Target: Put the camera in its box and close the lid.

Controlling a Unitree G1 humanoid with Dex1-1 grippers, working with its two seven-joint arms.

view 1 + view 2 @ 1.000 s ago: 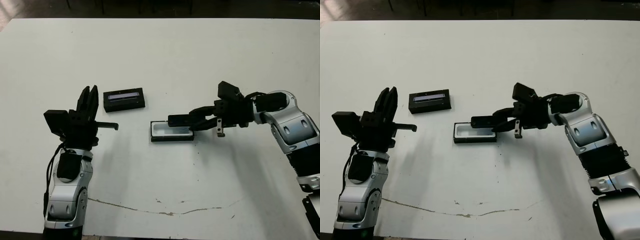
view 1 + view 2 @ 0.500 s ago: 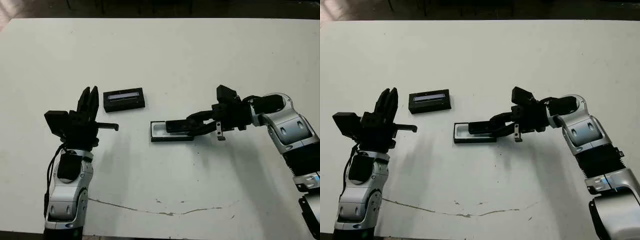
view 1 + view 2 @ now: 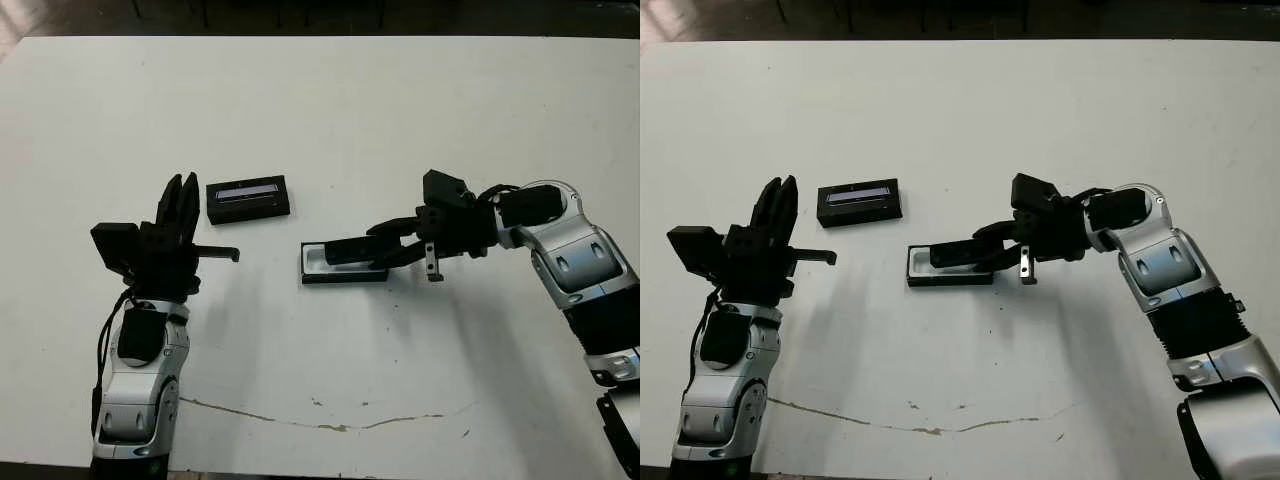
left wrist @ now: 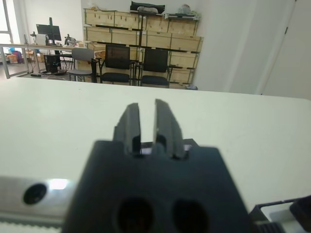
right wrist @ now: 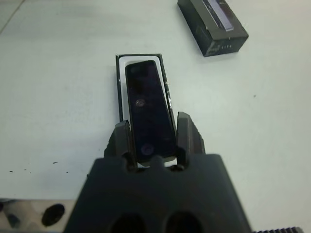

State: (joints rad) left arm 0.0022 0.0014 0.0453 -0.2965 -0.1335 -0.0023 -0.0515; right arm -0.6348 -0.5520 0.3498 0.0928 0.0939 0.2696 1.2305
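My right gripper (image 3: 385,246) is shut on the camera (image 3: 345,251), a slim black bar. It holds the camera lengthwise over the box (image 3: 305,263), a shallow black tray with white lining in the middle of the table. In the right wrist view the camera (image 5: 148,107) sits between my two fingers and covers most of the box (image 5: 119,92); I cannot tell whether it rests inside. The lid (image 3: 248,198), a black slab with a pale stripe, lies flat to the box's left and farther back. My left gripper (image 3: 181,185) hovers left of the lid, shut on nothing.
The white table (image 3: 330,110) spreads wide on all sides of the box. A thin dark scratch (image 3: 330,425) runs along its front part. Beyond the table's far edge, the left wrist view shows office chairs (image 4: 116,63) and shelves of cartons.
My right gripper has carried the camera leftward, from over the box's right end to along its length. The left arm and the lid have stayed put.
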